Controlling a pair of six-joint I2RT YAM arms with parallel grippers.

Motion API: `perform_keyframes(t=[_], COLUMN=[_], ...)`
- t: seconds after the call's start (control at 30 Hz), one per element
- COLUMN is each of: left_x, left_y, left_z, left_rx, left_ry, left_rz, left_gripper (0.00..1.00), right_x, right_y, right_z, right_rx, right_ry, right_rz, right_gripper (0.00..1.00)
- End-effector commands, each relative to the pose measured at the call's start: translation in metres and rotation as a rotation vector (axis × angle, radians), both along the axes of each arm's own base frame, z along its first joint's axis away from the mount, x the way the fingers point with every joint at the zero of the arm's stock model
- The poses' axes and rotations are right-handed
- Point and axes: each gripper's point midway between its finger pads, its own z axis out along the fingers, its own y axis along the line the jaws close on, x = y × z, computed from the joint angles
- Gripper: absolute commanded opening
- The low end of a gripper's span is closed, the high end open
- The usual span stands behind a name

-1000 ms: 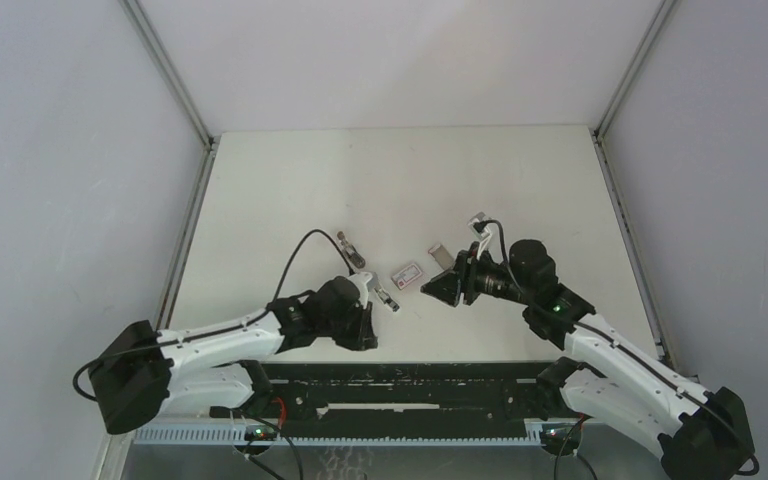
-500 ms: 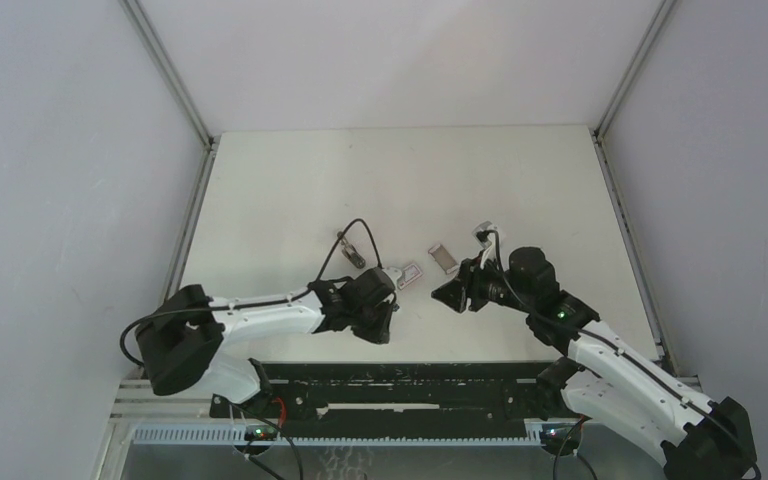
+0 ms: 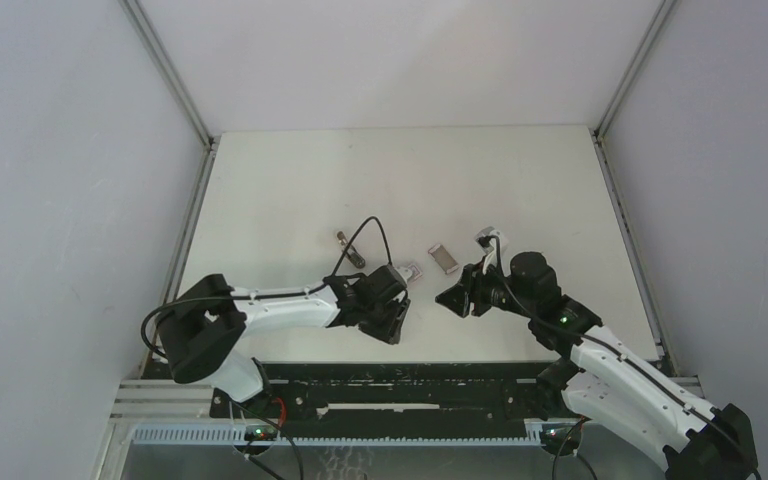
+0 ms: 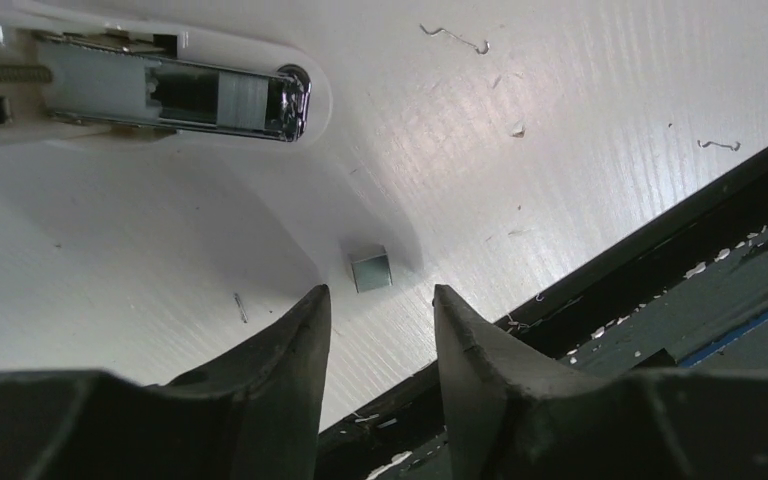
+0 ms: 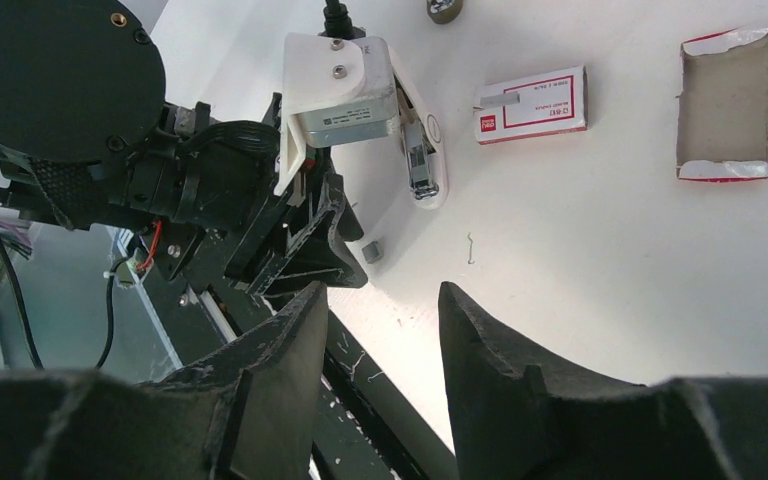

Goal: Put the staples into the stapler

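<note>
The staples box is mostly white with a red border and printing. It lies flat on the white table and also shows in the top view. A white stapler lies open with its metal magazine facing up. It sits under my left wrist. A small grey block of staples lies loose just beyond my left fingertips and shows in the right wrist view. My left gripper is open and empty, low over the table by that block. My right gripper is open and empty, to the right.
An open grey-brown tray with red edges lies right of the box. A small dark metal item lies to the left. Loose single staples are scattered near the table's near edge, with the black rail below it.
My left arm has swung right, so its gripper is now over the stapler near the loose staple block. My right gripper has drawn back slightly to the right.
</note>
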Motion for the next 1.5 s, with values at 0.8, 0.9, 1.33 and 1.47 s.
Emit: perform_keyframes(t=[0.8,0.9,1.33,1.47], left_x=[-0.003,0.023,0.137,0.143], left_y=[-0.052,-0.028,0.139,0.163], left_z=[0.042,0.065,0.128,0.110], left_rx=[-0.362,-0.406,-0.495,-0.461], left_ry=[-0.045,-0.168,-0.639,-0.638], left_rz=[-0.017,0.076,0.602,0.667], left_gripper=[0.57,0.62,0.76,0.77], right_x=[0.015,0.006,-0.011,-0.017], right_y=[-0.014,-0.002,0.057,0.076], right_z=[-0.034,-0.044,-0.072,-0.084], right_rx=[-0.162,-0.195,-0.516,-0.603], right_ry=[0.092,0.101,0.069,0.064], right_rz=[-0.254,-0.235,-0.102,-0.059], right_gripper=[0.45,0.45,0.45,0.41])
